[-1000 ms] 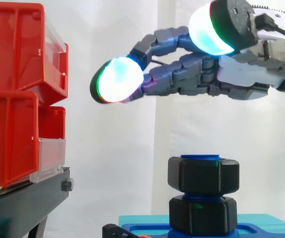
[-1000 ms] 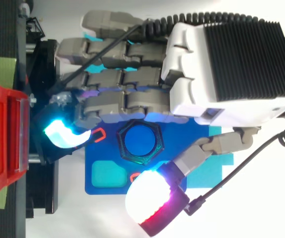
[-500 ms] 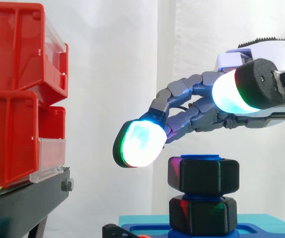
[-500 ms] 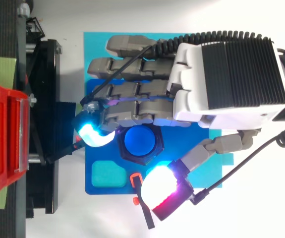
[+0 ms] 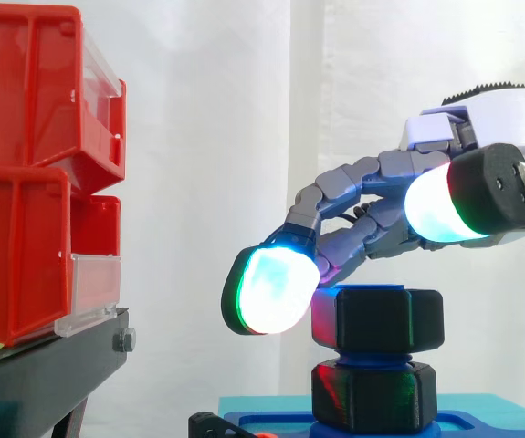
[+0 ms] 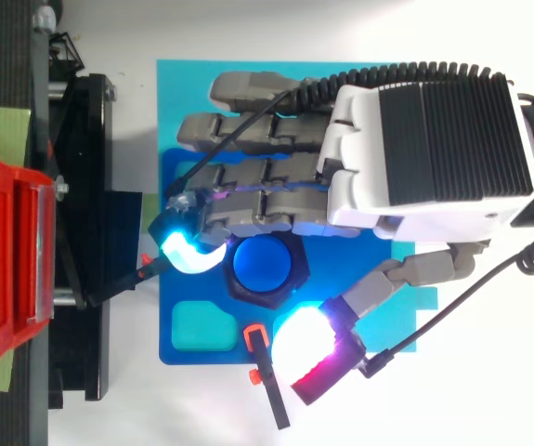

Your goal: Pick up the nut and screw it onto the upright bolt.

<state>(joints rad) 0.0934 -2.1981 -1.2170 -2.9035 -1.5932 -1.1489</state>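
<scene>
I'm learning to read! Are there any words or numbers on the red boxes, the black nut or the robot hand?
None: no word, number or sign can be read on the red bins, the black nut, the blue base or the hand.

Black nut [image 5: 376, 318] atop upright blue bolt [image 6: 261, 266]

A white curtain [image 5: 207, 137] hung evenly lit behind the hand [image 6: 424, 139]. Ahead of the hand and well apart from it, stacked red bins [image 5: 15, 100] with clear front panels stood on a black stand [image 5: 43, 374].
</scene>
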